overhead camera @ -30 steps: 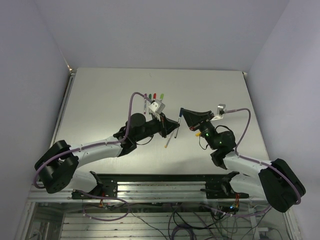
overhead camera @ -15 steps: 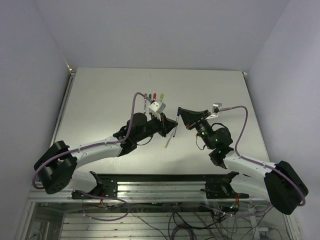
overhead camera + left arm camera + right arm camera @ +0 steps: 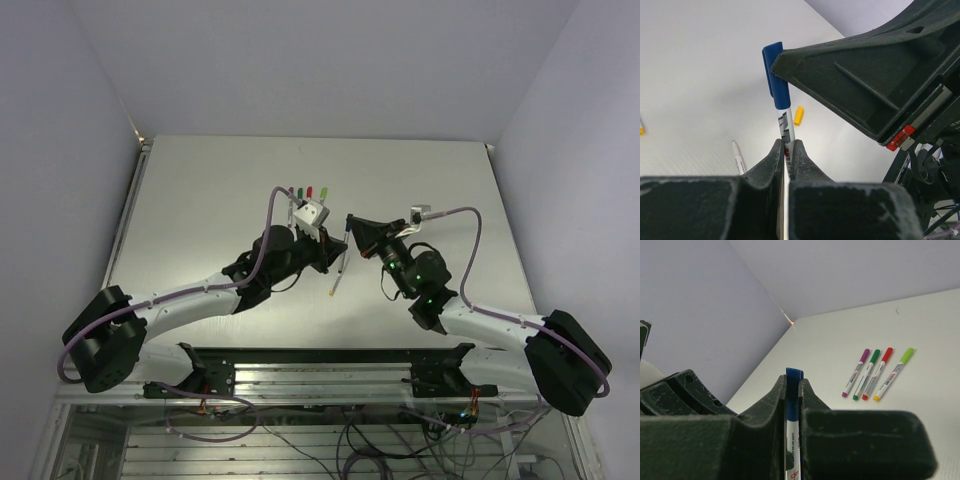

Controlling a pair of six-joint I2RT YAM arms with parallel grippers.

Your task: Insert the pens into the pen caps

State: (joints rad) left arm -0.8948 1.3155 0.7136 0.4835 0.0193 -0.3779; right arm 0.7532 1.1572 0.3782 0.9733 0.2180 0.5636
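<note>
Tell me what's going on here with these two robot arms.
The left gripper is shut on a pen held above the table, and the right gripper is shut on the blue cap sitting over its end; whether it is fully home is unclear. Four capped pens lie in a row; another pen and a yellow cap lie loose.

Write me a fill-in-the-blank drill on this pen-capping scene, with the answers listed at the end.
1. The right claw is shut on a ____ cap at the end of the pen gripped by the left claw.
2. In the right wrist view, ____ capped pens lie side by side on the table.
3. The loose cap lying on the table is ____.

Answers: blue; four; yellow.
</note>
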